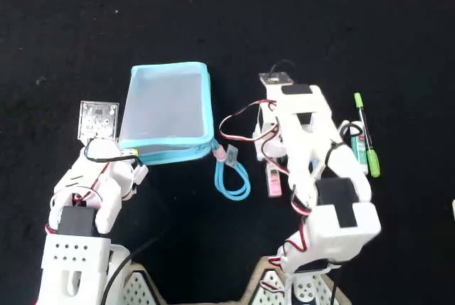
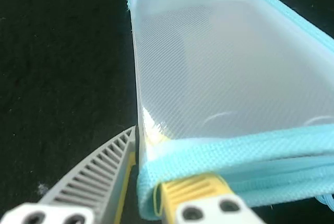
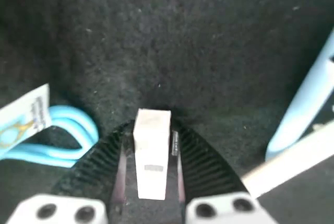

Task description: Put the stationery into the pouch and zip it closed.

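Translucent pouch, blue-trimmed — left tool grips its corner; right tool clasps pale eraser.

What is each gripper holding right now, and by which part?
Left gripper pinches the pouch at a corner of its zippered blue edge. Right gripper clamps a small pale block, likely an eraser, across its long sides.

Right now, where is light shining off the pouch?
Left wrist view: a bright glint on the pouch near the blue edge the left hand grips. High view: it looks pale. Right wrist view: the white block in the right hand looks dull.
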Controlling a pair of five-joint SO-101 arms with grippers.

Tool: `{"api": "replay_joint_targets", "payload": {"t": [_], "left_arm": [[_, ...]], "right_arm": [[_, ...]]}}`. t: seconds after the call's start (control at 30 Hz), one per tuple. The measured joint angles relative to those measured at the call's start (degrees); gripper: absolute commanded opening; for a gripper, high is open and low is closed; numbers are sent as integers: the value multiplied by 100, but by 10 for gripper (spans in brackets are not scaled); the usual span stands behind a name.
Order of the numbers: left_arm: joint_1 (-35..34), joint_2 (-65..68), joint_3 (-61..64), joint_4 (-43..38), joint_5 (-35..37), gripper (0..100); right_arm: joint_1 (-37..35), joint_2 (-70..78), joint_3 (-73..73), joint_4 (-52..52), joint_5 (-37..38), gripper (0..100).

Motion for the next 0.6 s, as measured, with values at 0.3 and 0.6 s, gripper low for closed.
{"api": "replay_joint_targets", "payload": {"t": [0.3,0.6], "left_arm": [[0,0,0,0,0,30],[0,0,0,0,0,30]], "right_arm": [[-18,-1547,0,703,0,11],[-1222,-3974,527,580,0,11]]}}
